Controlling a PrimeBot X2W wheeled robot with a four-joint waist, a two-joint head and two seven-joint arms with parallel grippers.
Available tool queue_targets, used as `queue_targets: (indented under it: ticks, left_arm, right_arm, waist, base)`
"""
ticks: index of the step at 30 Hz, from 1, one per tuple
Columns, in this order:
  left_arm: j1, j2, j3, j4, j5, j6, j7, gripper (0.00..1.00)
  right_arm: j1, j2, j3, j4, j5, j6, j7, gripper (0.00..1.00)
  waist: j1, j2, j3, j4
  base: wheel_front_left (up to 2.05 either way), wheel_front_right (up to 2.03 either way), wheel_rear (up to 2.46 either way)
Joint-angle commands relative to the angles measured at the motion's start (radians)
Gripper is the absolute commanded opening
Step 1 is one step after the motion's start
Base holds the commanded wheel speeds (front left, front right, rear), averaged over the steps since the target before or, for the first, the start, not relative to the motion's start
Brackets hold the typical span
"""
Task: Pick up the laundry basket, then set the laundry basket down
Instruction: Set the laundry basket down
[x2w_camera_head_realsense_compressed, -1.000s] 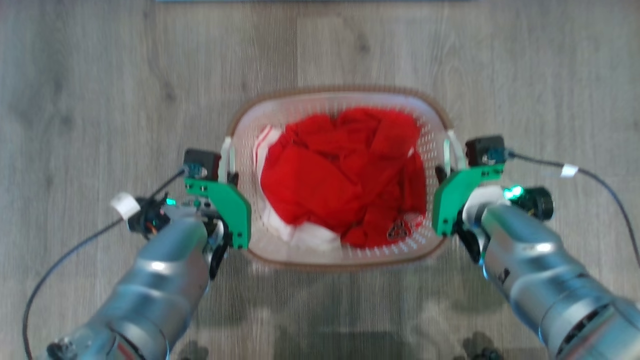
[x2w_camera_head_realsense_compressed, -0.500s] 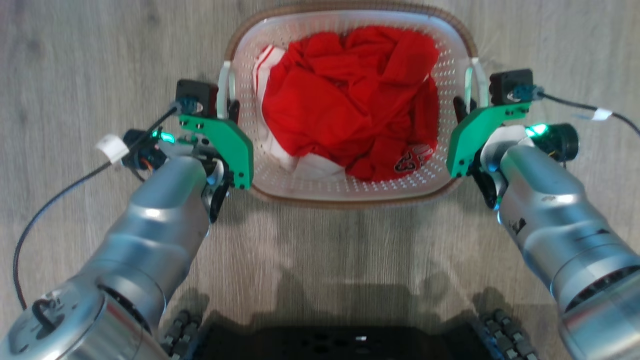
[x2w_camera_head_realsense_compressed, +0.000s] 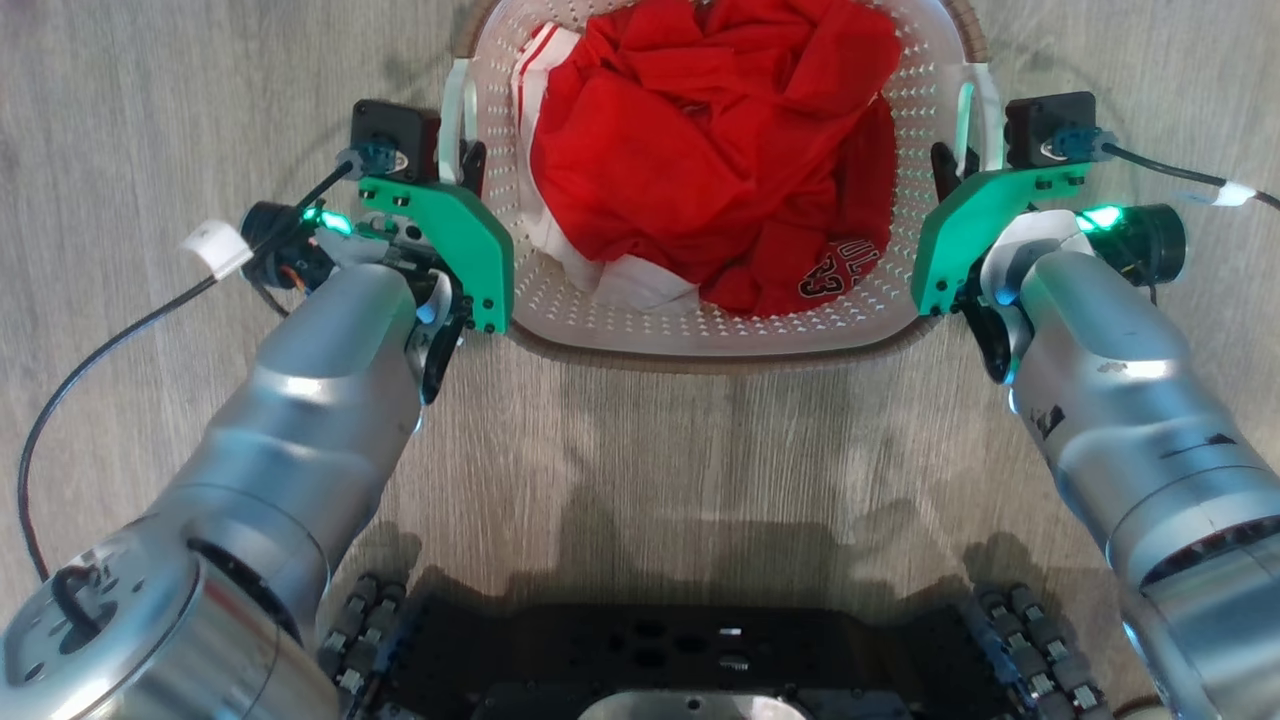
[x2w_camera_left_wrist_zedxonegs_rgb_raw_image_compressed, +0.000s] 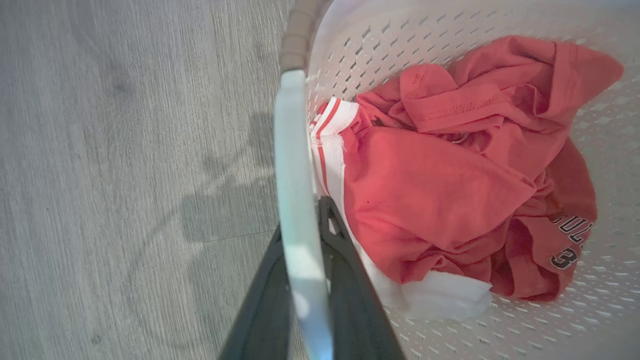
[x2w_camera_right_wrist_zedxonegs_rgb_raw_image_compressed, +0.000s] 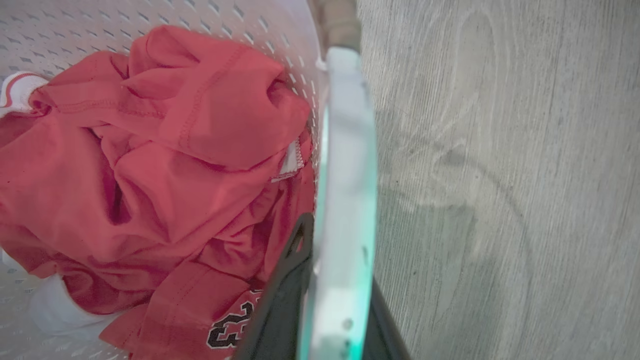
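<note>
The laundry basket (x2w_camera_head_realsense_compressed: 640, 325) is white and perforated with a brown rim, at the top middle of the head view, and holds red and white clothes (x2w_camera_head_realsense_compressed: 700, 140). My left gripper (x2w_camera_head_realsense_compressed: 465, 170) is shut on the basket's left white handle (x2w_camera_head_realsense_compressed: 455, 105). My right gripper (x2w_camera_head_realsense_compressed: 945, 170) is shut on the right handle (x2w_camera_head_realsense_compressed: 985, 105). In the left wrist view the handle (x2w_camera_left_wrist_zedxonegs_rgb_raw_image_compressed: 295, 165) runs between the dark fingers (x2w_camera_left_wrist_zedxonegs_rgb_raw_image_compressed: 345, 260) of my left gripper (x2w_camera_left_wrist_zedxonegs_rgb_raw_image_compressed: 300, 220). The right wrist view shows the handle (x2w_camera_right_wrist_zedxonegs_rgb_raw_image_compressed: 347, 150) clamped the same way in my right gripper (x2w_camera_right_wrist_zedxonegs_rgb_raw_image_compressed: 340, 250). Whether the basket's bottom touches the floor I cannot tell.
Grey wood-look floor (x2w_camera_head_realsense_compressed: 150, 100) lies all around the basket. My own dark base (x2w_camera_head_realsense_compressed: 700, 660) with its wheels (x2w_camera_head_realsense_compressed: 355, 625) fills the bottom edge of the head view. Black cables (x2w_camera_head_realsense_compressed: 110, 340) trail outward from both wrists.
The head view has tilted down, bringing my base into sight. Basket and both grippers now sit higher in the picture and look larger. Both grips on the handles are unchanged.
</note>
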Motion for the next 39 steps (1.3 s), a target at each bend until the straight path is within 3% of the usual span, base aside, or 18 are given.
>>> queue_targets:
  ticks: [1,11,13,14,15,17,18,19,22,23,31,39]
  left_arm:
    - [-0.008,0.029,0.000,-0.003,0.009,0.004,-0.009,0.00]
    - [-0.010,0.029,-0.019,-0.017,-0.004,0.005,-0.009,0.00]
    - [-0.008,0.029,-0.022,-0.018,-0.010,0.010,-0.009,0.00]
    - [-0.007,0.029,-0.023,-0.019,-0.013,0.012,-0.009,0.20]
    - [-0.005,0.029,-0.024,-0.019,-0.017,0.015,-0.009,0.31]
    - [-0.002,0.029,-0.025,-0.019,-0.027,0.018,-0.008,0.44]
    - [-0.002,0.029,-0.025,-0.019,-0.027,0.018,-0.008,0.44]
    - [0.000,0.029,-0.026,-0.020,-0.032,0.019,-0.005,0.57]
    - [0.003,0.029,-0.030,-0.022,-0.045,0.023,-0.004,1.00]
    - [0.003,0.029,-0.031,-0.022,-0.049,0.025,-0.004,1.00]
    - [-0.003,0.029,-0.024,-0.025,-0.055,0.045,-0.009,1.00]
    - [0.002,0.054,0.086,-0.119,0.028,0.086,-0.009,1.00]
  right_arm:
    - [0.026,0.012,-0.008,-0.007,-0.035,0.002,-0.012,0.00]
    - [0.034,0.016,-0.121,-0.007,-0.151,0.002,-0.009,0.00]
    - [0.035,0.016,-0.123,-0.007,-0.155,0.002,-0.009,0.22]
    - [0.035,0.016,-0.123,-0.007,-0.156,0.002,-0.010,0.33]
    - [0.035,0.016,-0.122,-0.007,-0.156,0.002,-0.009,0.39]
    - [0.035,0.016,-0.120,-0.007,-0.155,0.002,-0.009,0.47]
    - [0.035,0.016,-0.120,-0.007,-0.155,0.002,-0.009,0.47]
    - [0.035,0.016,-0.118,-0.007,-0.154,0.002,-0.009,0.53]
    - [0.033,0.016,-0.117,-0.007,-0.153,0.002,-0.011,0.96]
    - [0.033,0.016,-0.117,-0.007,-0.153,0.002,-0.012,1.00]
    - [0.027,0.016,-0.107,-0.012,-0.147,0.002,-0.037,1.00]
    - [0.018,0.016,-0.119,-0.042,-0.172,0.002,-0.054,1.00]
  waist:
    - [-0.0001,0.0000,0.006,0.002]
    - [-0.0001,0.0000,0.013,0.014]
    - [-0.0001,0.0000,0.011,0.016]
    - [-0.0001,0.0000,0.010,0.017]
    - [-0.0001,0.0000,0.009,0.017]
    - [-0.0001,0.0000,0.007,0.018]
    - [-0.0001,0.0000,0.007,0.018]
    - [-0.0001,0.0000,0.006,0.018]
    - [-0.0001,0.0000,0.003,0.018]
    - [-0.0001,0.0000,0.002,0.018]
    - [-0.0001,0.0000,-0.027,0.016]
    - [-0.0001,0.0000,-0.081,0.005]
  base:
    - [0.00,0.00,0.00]
    - [0.00,0.00,0.00]
    - [0.00,0.00,0.00]
    - [0.00,0.00,0.00]
    - [0.00,0.00,0.00]
    - [0.00,0.00,0.00]
    - [0.00,0.00,0.00]
    - [0.00,0.00,0.00]
    - [0.00,0.00,0.00]
    - [0.00,0.00,0.00]
    - [0.00,0.00,0.00]
    - [0.00,0.00,0.00]
